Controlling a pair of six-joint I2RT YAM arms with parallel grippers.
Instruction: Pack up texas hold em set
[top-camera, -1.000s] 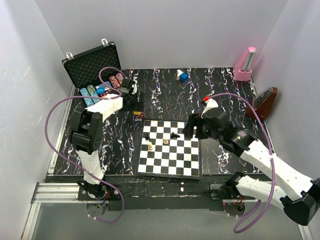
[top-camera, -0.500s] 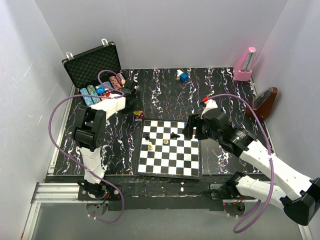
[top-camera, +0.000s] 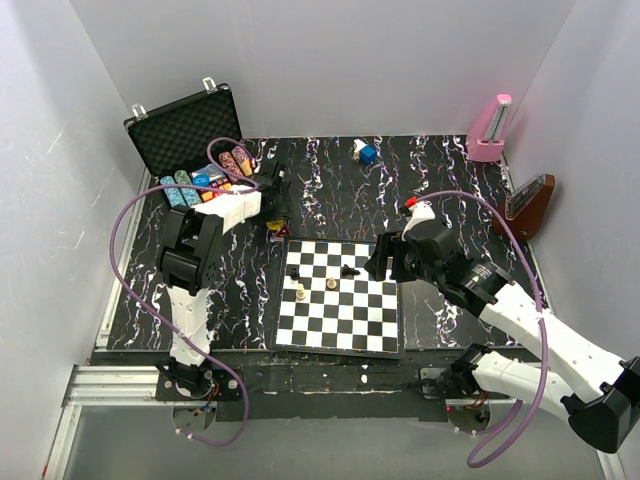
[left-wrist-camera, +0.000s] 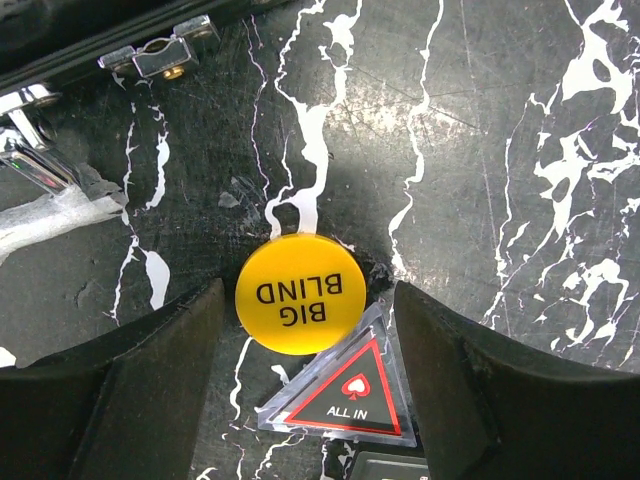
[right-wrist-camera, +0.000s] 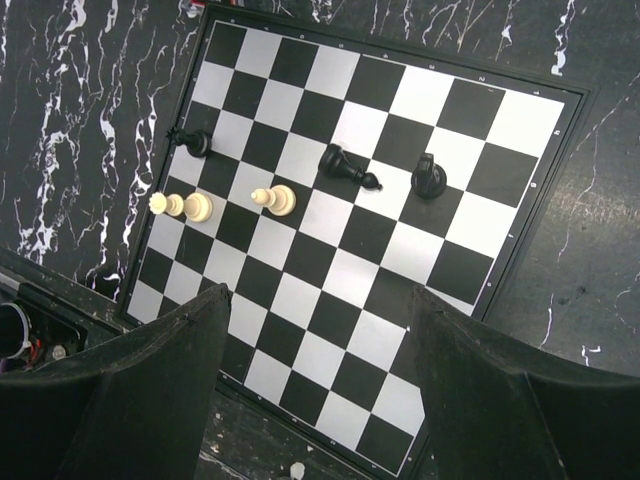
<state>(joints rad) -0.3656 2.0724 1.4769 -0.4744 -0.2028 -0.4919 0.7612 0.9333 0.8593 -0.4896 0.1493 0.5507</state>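
The black case (top-camera: 185, 128) stands open at the back left, with rows of multicoloured chips (top-camera: 200, 180) in its foam. In the left wrist view a yellow disc marked BIG BLIND (left-wrist-camera: 300, 293) lies on the table, and a clear ALL IN triangle (left-wrist-camera: 345, 393) overlaps its near edge. My left gripper (left-wrist-camera: 310, 300) is open and straddles the disc, with a gap on each side. From the top, the left gripper (top-camera: 276, 198) hangs over the yellow disc (top-camera: 272, 228). A blue block (top-camera: 366, 153) lies at the back. My right gripper (top-camera: 385, 255) is open and empty.
The chessboard (top-camera: 340, 295) lies in front, with black pieces (right-wrist-camera: 345, 165) and white pieces (right-wrist-camera: 275, 198) under my right gripper (right-wrist-camera: 315, 300). A pink metronome (top-camera: 490, 130) stands at the back right, a brown object (top-camera: 530, 205) beside it. The case latch (left-wrist-camera: 160, 55) is close to the disc.
My left arm moved slightly right, near the yellow disc by the chessboard corner. The right arm has not moved.
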